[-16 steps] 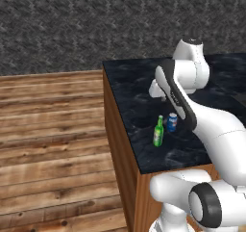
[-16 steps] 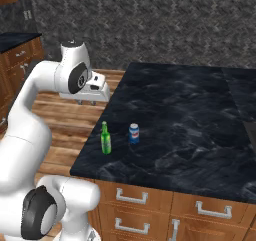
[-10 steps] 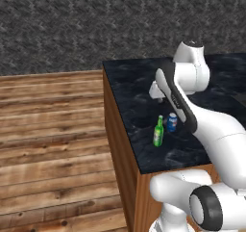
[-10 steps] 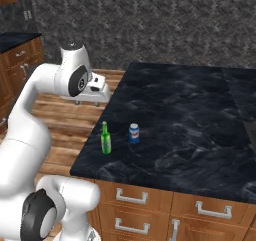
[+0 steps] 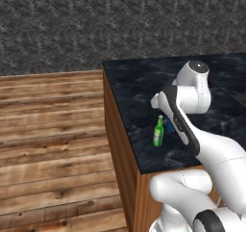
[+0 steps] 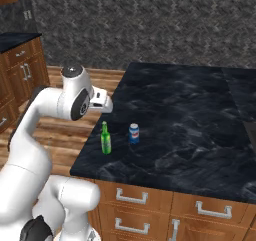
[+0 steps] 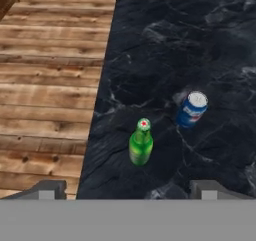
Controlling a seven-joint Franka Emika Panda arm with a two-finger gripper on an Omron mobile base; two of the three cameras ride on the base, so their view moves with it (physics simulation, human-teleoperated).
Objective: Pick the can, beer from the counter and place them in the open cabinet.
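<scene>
Over the counter (image 6: 190,110), near its floor-side edge: gripper (image 7: 129,190), fingers (image 7: 47,189) spread wide, holding nothing. Change: arm has sunk a little toward the counter; beer and can have not moved. Reading: an approach under way, with both picks still to do.
Beer (image 7: 140,146): slim green bottle, green cap, upright, close to the edge, nearly centred between the fingers.
Can (image 7: 192,109): short, blue, silver top, white-red logo, upright, just beside the beer on the inward side, not touching.
</scene>
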